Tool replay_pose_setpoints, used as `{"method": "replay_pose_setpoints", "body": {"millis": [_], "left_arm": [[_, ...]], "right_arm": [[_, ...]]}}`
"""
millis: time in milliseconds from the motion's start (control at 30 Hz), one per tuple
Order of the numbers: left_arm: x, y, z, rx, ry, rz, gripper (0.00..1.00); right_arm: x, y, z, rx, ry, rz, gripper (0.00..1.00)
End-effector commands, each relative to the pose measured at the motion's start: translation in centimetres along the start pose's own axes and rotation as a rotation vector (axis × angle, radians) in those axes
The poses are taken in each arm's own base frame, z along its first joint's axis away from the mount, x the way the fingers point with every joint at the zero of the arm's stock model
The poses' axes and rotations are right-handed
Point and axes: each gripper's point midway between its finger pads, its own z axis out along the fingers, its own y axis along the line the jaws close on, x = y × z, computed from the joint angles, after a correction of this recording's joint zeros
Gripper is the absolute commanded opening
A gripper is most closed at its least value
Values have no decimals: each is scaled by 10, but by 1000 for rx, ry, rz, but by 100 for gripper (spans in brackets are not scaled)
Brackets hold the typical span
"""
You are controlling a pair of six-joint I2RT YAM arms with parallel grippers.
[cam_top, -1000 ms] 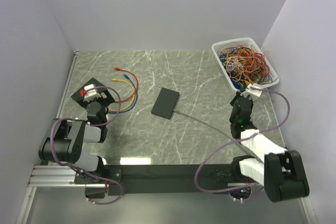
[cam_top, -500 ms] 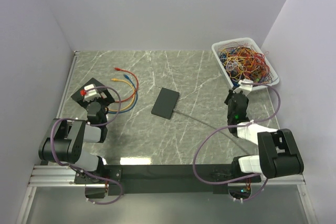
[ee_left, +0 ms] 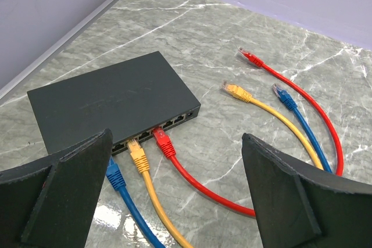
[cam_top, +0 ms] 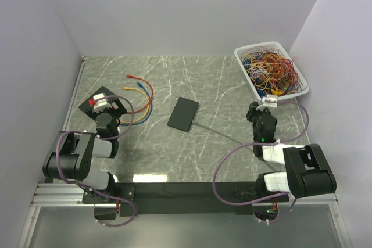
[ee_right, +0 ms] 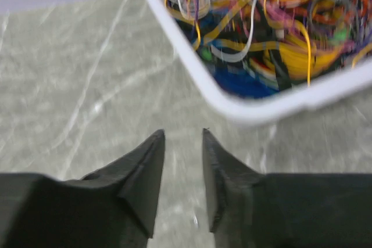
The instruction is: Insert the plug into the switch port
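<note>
1 blue plug [ee_left: 114,173] partly behind left tool [ee_left: 175,139], at switch [ee_left: 110,100].

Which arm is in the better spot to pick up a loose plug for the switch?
Left, I think. Its open claw hangs right over the switch, with the loose red plug, yellow plug and blue plug just beyond. The right claw is empty, far off beside the cable basket.

Before me the black switch [ee_left: 110,100] lies flat, three cables [ee_left: 139,158] plugged in; red plug [ee_left: 247,56], yellow plug [ee_left: 234,90] and blue plug [ee_left: 281,92] lie loose nearby.
</note>
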Motion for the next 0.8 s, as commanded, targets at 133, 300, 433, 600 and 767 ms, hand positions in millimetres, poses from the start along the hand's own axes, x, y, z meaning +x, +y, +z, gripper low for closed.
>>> {"method": "replay_pose_setpoints", "body": {"millis": [133, 300, 433, 600, 767], "left_arm": [[-17, -3, 3, 1, -59, -23, 99], [-18, -3, 3, 0, -62, -24, 99], [-18, -2, 3, 0, -62, -24, 99], [-18, -2, 3, 0, -62, -24, 99], [-17, -2, 2, 0, -61, -24, 99]], "right_arm": [[-24, 8, 0, -91, -114, 2, 48], [-22, 5, -3, -80, -103, 5, 91], [-21, 6, -4, -76, -104, 2, 93], [-21, 7, -3, -82, -100, 2, 95], [-21, 5, -4, -77, -99, -1, 96]]}}
